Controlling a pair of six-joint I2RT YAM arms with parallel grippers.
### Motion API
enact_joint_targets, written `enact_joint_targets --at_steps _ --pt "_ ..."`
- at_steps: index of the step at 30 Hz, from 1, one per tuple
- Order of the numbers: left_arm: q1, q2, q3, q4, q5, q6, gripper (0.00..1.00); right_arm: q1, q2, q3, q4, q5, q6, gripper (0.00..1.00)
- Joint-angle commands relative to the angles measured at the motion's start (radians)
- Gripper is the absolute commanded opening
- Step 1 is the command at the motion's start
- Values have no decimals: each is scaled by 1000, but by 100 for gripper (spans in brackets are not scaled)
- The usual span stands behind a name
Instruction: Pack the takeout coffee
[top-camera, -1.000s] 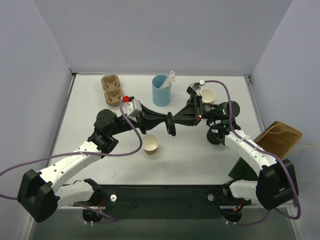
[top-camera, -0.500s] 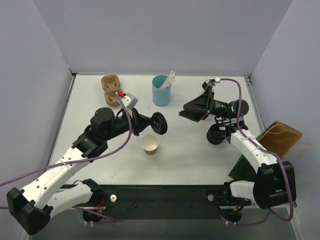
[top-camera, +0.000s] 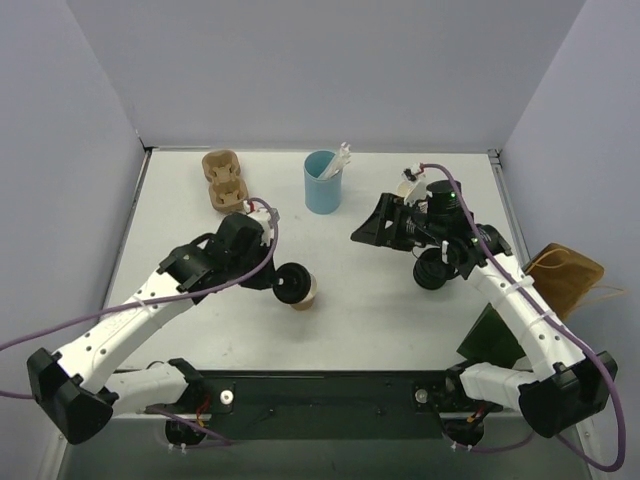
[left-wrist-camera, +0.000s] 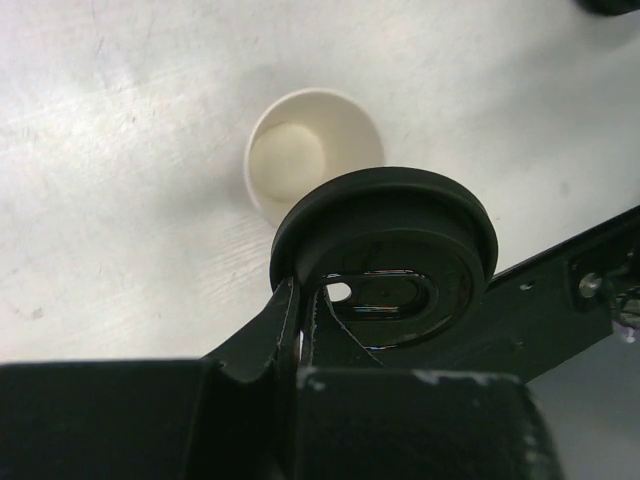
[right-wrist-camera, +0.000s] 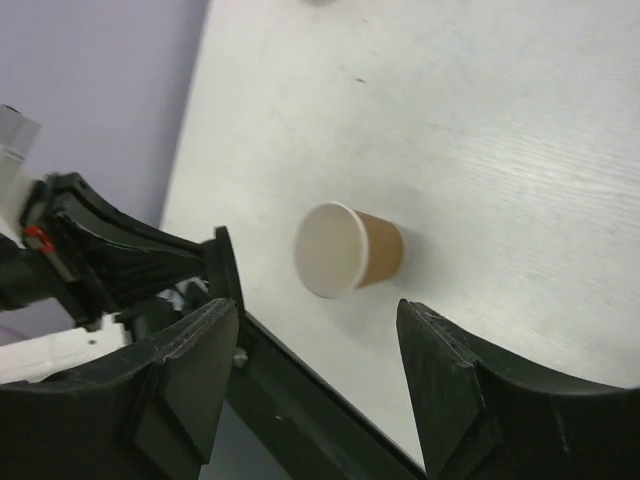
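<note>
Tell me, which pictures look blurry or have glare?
Left wrist view: the left fingers blur up close, and the black lid carries a glossy sheen. Right wrist view: the paper cup is fairly sharp, softly shadowed. Top view: evenly lit.

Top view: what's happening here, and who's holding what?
The left gripper pinches the black lid by its rim and holds it partly over the open paper cup. The lid is not seated on the cup. The right gripper hangs open and empty, away from the cup, so the coffee is not yet lidded.
</note>
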Motion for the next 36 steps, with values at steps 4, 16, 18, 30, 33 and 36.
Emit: enact_joint_targets --at_steps 4,16,18,30,33,36 --pt "-19 157 138 -145 -107 -43 0 56 -8 -28 -206 212 -169 64" --pt "-32 350 281 -181 -126 -53 0 121 -6 -44 -197 226 -190 64" --pt "-33 370 278 -176 -122 -56 0 122 -9 -48 -194 223 -193 64" --pt "-47 432 279 -193 -139 -58 0 125 -38 -71 -186 214 -213 65" --pt "-47 445 290 -182 -136 -57 1 125 -45 -75 -187 220 -215 65" --pt "-47 464 299 -198 -149 -56 2 125 -45 -81 -187 215 -210 65"
